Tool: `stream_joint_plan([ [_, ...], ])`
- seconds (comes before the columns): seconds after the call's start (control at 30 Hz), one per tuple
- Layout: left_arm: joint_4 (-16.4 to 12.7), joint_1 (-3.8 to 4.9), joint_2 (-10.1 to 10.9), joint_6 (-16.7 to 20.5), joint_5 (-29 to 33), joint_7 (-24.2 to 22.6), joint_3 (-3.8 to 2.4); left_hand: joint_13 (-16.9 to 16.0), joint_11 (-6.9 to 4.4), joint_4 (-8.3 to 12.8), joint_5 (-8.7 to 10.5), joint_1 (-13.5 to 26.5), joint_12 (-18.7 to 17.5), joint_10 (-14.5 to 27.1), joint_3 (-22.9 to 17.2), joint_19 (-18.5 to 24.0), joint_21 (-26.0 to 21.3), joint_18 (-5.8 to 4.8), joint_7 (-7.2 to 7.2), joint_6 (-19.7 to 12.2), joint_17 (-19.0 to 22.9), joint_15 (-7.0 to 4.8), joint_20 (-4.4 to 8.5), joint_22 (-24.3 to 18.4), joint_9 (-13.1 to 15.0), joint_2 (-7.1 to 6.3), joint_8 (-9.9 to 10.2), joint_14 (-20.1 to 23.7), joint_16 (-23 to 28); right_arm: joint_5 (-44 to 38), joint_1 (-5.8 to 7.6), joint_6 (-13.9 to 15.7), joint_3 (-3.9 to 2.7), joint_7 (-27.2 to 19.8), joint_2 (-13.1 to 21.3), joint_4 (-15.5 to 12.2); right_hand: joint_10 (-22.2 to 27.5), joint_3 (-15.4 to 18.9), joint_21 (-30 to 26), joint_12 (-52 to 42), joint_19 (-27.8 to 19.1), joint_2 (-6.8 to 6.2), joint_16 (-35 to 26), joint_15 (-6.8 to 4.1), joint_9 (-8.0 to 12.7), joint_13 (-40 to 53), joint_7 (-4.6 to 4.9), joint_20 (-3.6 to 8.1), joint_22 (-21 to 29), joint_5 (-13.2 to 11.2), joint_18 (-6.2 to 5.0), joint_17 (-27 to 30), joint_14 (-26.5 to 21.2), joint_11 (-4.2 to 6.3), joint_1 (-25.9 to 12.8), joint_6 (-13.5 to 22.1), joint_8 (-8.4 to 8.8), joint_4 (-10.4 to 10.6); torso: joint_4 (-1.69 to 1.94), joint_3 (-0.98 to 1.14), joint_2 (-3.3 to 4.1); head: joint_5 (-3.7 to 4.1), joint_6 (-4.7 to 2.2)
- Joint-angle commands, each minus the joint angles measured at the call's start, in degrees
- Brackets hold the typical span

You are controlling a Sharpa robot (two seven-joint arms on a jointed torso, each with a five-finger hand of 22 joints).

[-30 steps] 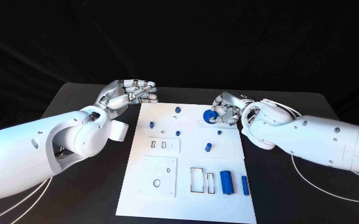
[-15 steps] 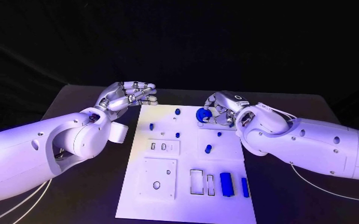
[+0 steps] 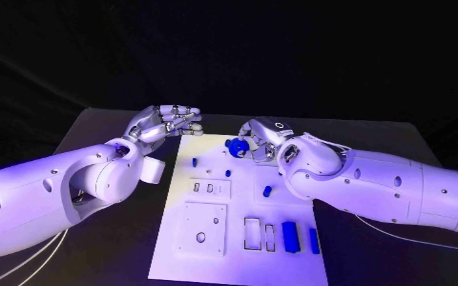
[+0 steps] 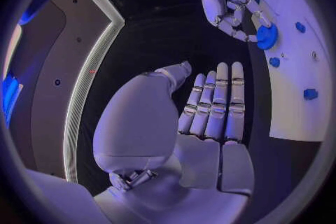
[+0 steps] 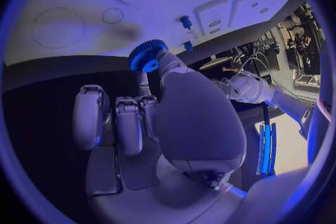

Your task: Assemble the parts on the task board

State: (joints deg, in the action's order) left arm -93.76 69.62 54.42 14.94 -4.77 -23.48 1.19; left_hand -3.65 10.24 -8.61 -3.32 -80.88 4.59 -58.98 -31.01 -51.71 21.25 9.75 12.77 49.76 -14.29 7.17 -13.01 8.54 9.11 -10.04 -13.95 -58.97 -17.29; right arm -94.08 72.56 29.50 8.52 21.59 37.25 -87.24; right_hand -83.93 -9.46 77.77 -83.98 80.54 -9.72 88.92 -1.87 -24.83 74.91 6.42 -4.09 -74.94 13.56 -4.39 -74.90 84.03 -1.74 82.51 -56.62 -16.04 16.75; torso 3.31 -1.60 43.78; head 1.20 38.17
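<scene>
Your right robot hand (image 3: 256,142) pinches the small blue toothed gear (image 3: 235,146) above the white task board (image 3: 243,239), pegs just below it; your left robot hand (image 3: 170,122), held out with nothing in it, sits farther off.

Right hand (image 3: 256,142) holds a blue gear (image 3: 235,145) over the far end of the white task board (image 3: 286,263). Left hand (image 3: 172,122), fingers nearly straight, holds nothing, just off the board's far left corner. Two blue bars (image 3: 290,234) lie near right.
</scene>
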Motion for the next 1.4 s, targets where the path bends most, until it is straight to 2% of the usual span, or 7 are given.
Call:
stream_joint_plan([
  [0.03,-0.1,0.05,-0.2,-1.1,0.2,-0.2,-0.04,-0.1,0.25,0.1,0.25,0.5,-0.2,-0.2,-0.2,0.2,0.2,0.62,1.27,-0.2,-0.1,0.08,-0.04,0.0,-0.1,0.11,0.2,-0.1,0.2,-2.9,-0.2,0.4,0.0,1.1,-1.8,1.6,-2.6,-0.6,0.3,-0.2,0.5,0.36,0.3,-0.33,-0.1,9.6,-0.31,0.0,-1.3,0.2,0.76,-11.3,5.2,0.24,-0.2,-0.6,0.04,-0.1,-0.07,0.06,0.16,-0.22,-0.02],
  [0.2,-0.1,0.05,-0.6,-1.2,0.2,-0.1,-0.04,-0.1,0.25,0.4,0.25,0.3,-0.4,-0.1,-0.4,0.2,0.3,0.63,1.26,-0.3,-0.2,0.08,-0.04,0.0,-0.1,0.12,0.3,-0.1,0.4,-3.6,-0.45,0.4,0.06,1.0,-3.8,3.5,-2.6,-1.0,0.2,-0.2,0.5,0.37,0.3,-0.32,0.0,9.6,-0.28,0.0,-1.2,0.2,0.74,-11.3,5.2,0.21,-0.3,-0.5,0.15,-0.1,0.19,0.01,0.14,-0.48,0.07],
  [0.47,0.2,0.05,-1.1,-1.3,0.1,0.1,-0.04,-0.1,0.25,0.8,0.26,0.0,-0.5,-0.1,-0.5,0.3,0.3,0.64,1.26,-0.3,-0.2,0.07,-0.02,0.0,-0.1,0.01,0.4,-0.1,0.5,-4.1,-1.02,0.0,0.17,0.7,-5.9,5.0,-2.6,-1.2,0.1,-0.2,0.4,0.28,0.2,-0.3,0.0,9.6,-0.24,0.0,-1.2,0.2,0.73,-11.2,5.2,0.18,-0.6,-0.5,0.27,-0.1,0.52,-0.22,0.33,-0.2,0.19],
  [0.67,0.3,0.05,-1.2,-1.3,0.0,0.2,-0.04,-0.1,0.25,0.9,0.25,-0.1,-0.5,-0.1,-0.5,0.3,0.4,0.65,1.25,-0.3,-0.3,0.06,-0.01,0.0,-0.1,-0.01,0.4,-0.1,0.5,-4.1,-1.45,-0.5,0.23,0.5,-6.6,5.4,-2.6,-1.2,0.1,-0.2,0.4,0.28,0.2,-0.3,0.0,9.6,-0.24,0.0,-1.2,0.2,0.73,-11.2,5.2,0.18,-0.6,-0.5,0.27,-0.1,0.44,-0.16,0.25,-0.63,0.42],
  [1.2,0.5,0.05,-1.2,-1.3,0.0,0.3,-0.03,-0.1,0.24,1.0,0.26,-0.1,-0.6,-0.1,-0.5,0.3,0.4,0.65,1.25,-0.3,-0.3,0.06,0.0,0.0,-0.1,-0.03,0.4,-0.1,0.5,-3.9,-1.76,-1.8,0.3,0.8,-7.2,6.6,-2.5,-2.0,-0.1,0.0,0.3,-0.2,0.2,-0.19,0.2,9.5,-0.06,-0.07,-1.1,0.1,0.69,-11.1,5.2,0.03,-1.4,-0.3,0.68,-0.1,0.42,-0.18,0.2,-0.49,0.53],
  [1.33,0.5,0.06,-1.2,-1.4,0.0,0.3,-0.03,-0.1,0.24,1.0,0.26,-0.1,-0.6,-0.1,-0.5,0.3,0.4,0.65,1.25,-0.3,-0.3,0.06,0.0,0.0,-0.1,-0.03,0.4,-0.1,0.5,-3.9,-1.77,-1.7,0.31,0.8,-7.4,6.9,-2.1,-2.6,-0.4,0.7,0.0,-0.78,0.2,0.01,0.4,9.0,0.25,-0.2,-0.7,0.1,0.61,-10.8,5.1,-0.22,-2.0,0.4,1.27,-0.1,0.42,-0.19,0.21,-0.48,0.49],
  [1.4,0.5,0.06,-1.2,-1.4,0.0,0.3,-0.03,-0.1,0.24,1.0,0.26,-0.1,-0.6,-0.1,-0.5,0.3,0.4,0.65,1.25,-0.3,-0.3,0.06,0.0,0.0,-0.1,-0.03,0.4,-0.1,0.5,-3.8,-1.77,-1.5,0.31,0.8,-7.4,7.0,-1.9,-3.1,-0.7,1.0,-0.1,-1.25,0.1,0.28,0.7,8.7,0.7,-0.4,-0.6,0.1,0.56,-10.7,5.1,-0.59,-2.6,1.5,2.13,-0.1,0.43,-0.19,0.22,-0.45,0.46],
])
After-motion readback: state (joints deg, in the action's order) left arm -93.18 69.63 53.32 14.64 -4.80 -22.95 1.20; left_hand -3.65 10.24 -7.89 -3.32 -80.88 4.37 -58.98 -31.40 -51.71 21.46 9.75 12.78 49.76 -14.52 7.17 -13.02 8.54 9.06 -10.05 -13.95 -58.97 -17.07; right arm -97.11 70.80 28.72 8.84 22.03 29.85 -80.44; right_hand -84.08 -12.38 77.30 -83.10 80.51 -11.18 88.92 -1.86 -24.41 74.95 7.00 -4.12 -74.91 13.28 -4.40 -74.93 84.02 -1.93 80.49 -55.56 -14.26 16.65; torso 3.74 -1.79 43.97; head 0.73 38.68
